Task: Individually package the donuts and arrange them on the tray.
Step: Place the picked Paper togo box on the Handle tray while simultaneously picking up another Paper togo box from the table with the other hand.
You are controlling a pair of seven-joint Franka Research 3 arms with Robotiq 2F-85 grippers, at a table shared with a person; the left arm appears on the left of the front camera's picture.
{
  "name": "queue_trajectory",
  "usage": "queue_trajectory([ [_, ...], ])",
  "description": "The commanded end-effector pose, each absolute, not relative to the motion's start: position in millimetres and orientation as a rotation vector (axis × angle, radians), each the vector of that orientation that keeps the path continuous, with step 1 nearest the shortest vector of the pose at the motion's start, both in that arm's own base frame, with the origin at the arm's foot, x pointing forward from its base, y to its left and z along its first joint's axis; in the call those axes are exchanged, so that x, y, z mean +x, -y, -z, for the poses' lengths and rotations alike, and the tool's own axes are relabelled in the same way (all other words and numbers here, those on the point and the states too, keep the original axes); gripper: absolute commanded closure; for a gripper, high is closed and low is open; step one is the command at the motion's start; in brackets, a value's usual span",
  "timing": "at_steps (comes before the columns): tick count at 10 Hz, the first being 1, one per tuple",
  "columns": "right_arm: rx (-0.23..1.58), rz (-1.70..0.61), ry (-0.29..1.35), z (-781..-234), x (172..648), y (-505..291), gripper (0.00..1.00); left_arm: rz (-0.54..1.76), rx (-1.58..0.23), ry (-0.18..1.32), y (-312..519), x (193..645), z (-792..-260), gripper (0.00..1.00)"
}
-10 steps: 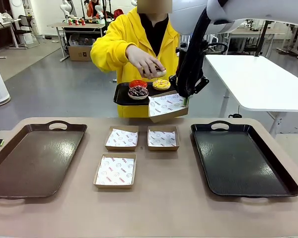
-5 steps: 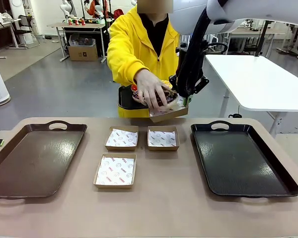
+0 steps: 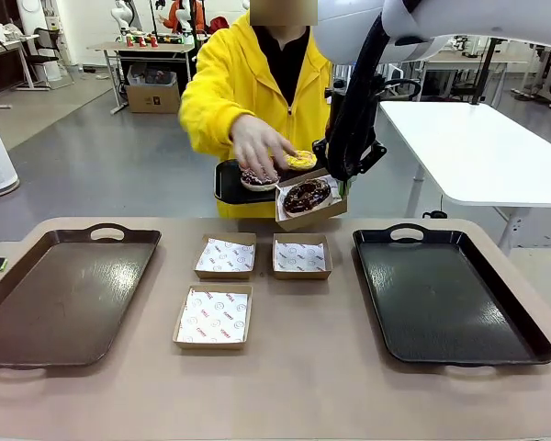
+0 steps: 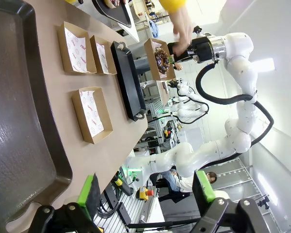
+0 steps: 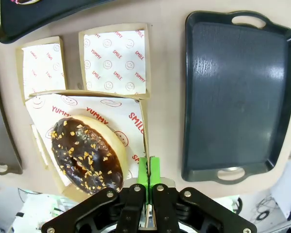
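- The tabletop (image 3: 340,377) has bare room beside the right tray (image 3: 459,303) rim.
- The right end effector (image 5: 148,167) pinches a raised box (image 3: 312,218) by its edge; the left end effector (image 4: 146,190) gapes, empty.
- Boxed donut (image 3: 307,195): dark chocolate, nut-flecked.

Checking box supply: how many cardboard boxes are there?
4. Three lie empty on the table: a far-left box, a far-right box, a near box. The right gripper holds the fourth box, donut inside.

front cam is looking across the table (image 3: 331,386) at the person (image 3: 257,83). left wrist cam is hanging low over the left tray (image 4: 19,121), rolled sideways. right wrist cam is looking straight down, close on the held box (image 5: 82,92); all three are catching it.
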State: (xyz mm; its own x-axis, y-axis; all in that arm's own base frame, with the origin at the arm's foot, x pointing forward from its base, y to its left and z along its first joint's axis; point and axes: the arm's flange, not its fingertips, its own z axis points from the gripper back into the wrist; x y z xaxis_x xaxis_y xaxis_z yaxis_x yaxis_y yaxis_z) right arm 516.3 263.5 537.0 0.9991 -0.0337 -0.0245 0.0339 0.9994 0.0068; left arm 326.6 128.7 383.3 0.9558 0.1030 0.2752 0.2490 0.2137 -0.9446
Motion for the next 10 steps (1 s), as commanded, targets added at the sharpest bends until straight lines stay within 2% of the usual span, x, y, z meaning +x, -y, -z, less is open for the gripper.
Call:
queue_trajectory([
  [1, 0.001, 0.037, -0.026, -534.7, 511.0, -259.9, 1.00, 0.108, -1.374, 0.333, -128.1, 325.7, -385.1, 0.00],
  [7, 0.026, -0.021, -0.026, -539.3, 508.2, -253.5, 0.99, 0.103, -1.358, 0.306, -128.7, 326.6, -383.3, 0.00],
  [10, -0.036, -0.054, -0.019, -557.0, 451.5, -208.4, 0.99, 0.163, -1.132, 0.153, -73.4, 334.5, -435.2, 0.00],
])
